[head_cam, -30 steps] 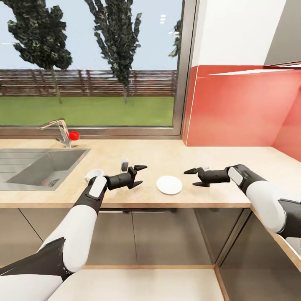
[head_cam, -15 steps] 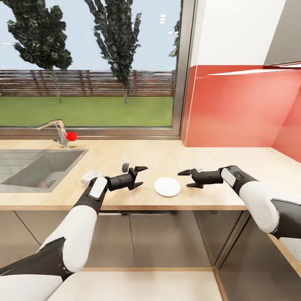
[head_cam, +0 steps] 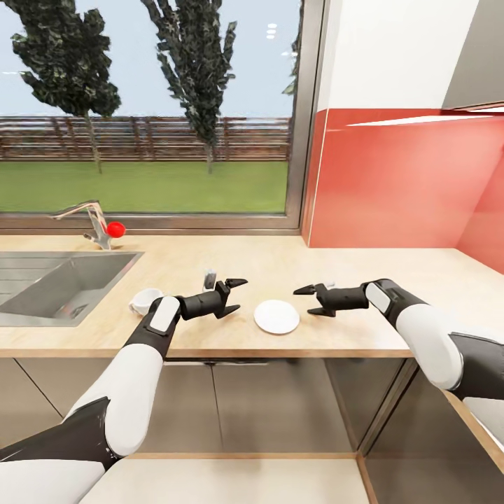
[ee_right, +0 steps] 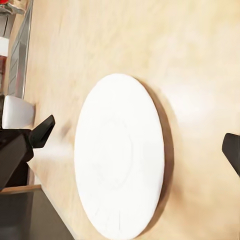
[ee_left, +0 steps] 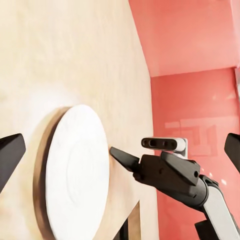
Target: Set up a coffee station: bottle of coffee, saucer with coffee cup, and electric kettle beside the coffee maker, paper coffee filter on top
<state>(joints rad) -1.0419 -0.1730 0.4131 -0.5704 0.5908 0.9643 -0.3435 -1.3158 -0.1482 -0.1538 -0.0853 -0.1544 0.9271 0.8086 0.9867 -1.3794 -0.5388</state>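
Above the saucer (head_cam: 276, 316) — left claw (head_cam: 234, 294) and right claw (head_cam: 309, 299), both agape.

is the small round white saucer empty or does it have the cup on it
Empty: the small round white saucer lies bare on the countertop; the white cup sits apart, near the sink.

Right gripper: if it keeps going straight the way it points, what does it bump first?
Probably the flat round white saucer, or, passing just above it, the left gripper facing it; height is unclear.
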